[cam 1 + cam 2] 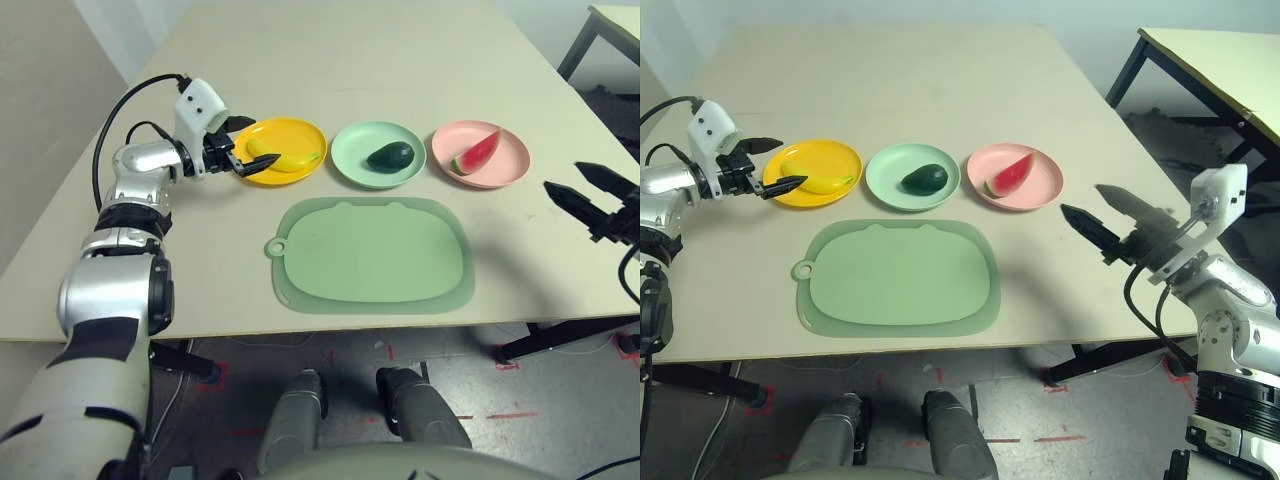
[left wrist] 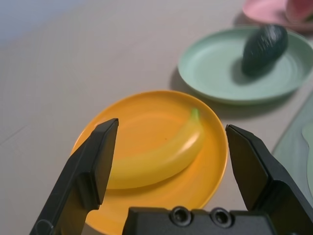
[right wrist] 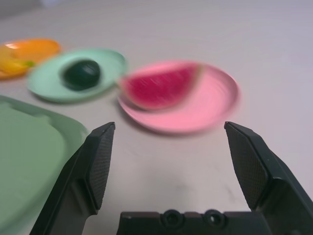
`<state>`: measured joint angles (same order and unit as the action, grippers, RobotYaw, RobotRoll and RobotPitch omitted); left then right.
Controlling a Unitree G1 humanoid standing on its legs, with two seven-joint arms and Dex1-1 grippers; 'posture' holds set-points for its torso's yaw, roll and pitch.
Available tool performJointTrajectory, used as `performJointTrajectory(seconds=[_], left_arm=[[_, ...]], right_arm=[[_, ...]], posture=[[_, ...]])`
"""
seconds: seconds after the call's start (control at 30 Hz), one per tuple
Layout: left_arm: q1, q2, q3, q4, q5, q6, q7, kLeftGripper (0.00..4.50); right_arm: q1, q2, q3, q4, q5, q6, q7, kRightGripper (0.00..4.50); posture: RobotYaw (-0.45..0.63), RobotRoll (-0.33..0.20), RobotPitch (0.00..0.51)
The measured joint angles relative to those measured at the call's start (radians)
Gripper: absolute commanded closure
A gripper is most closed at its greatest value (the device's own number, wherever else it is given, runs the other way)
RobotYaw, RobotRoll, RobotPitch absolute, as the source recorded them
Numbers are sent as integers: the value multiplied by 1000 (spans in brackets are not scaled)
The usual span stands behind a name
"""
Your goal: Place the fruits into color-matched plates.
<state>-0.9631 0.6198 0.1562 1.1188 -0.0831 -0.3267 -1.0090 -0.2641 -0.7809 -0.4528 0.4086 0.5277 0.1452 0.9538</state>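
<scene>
Overhead, a beige table (image 1: 400, 40) holds 3 filled plates; left end effector (image 1: 236, 145) and right end effector (image 1: 1102, 222) both gape empty.

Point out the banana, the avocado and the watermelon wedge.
banana (image 2: 161, 159), left wrist view, middle of its yellow body
avocado (image 1: 390, 156), left eye view, centre of its dark skin
watermelon wedge (image 1: 1010, 177), right eye view, red flesh

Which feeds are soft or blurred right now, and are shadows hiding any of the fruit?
Right wrist view: the watermelon wedge and pink plate are smeared, the avocado soft. Left wrist view: the banana is fairly sharp, the green plate behind it softer. Head views: even light, faint shadows, no fruit hidden.
</scene>
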Motion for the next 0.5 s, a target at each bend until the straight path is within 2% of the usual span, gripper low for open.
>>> performJointTrajectory(seconds=[0.3, 0.5], left_arm=[[340, -61, 126, -382, -162, 187, 205, 29], [489, -85, 138, -559, -199, 296, 282, 29]], right_arm=[[-196, -8, 17, 543, -165, -350, -45, 0], [-270, -7, 31, 703, -215, -447, -76, 0]], posture=[[-49, 0, 135], [-21, 0, 148]])
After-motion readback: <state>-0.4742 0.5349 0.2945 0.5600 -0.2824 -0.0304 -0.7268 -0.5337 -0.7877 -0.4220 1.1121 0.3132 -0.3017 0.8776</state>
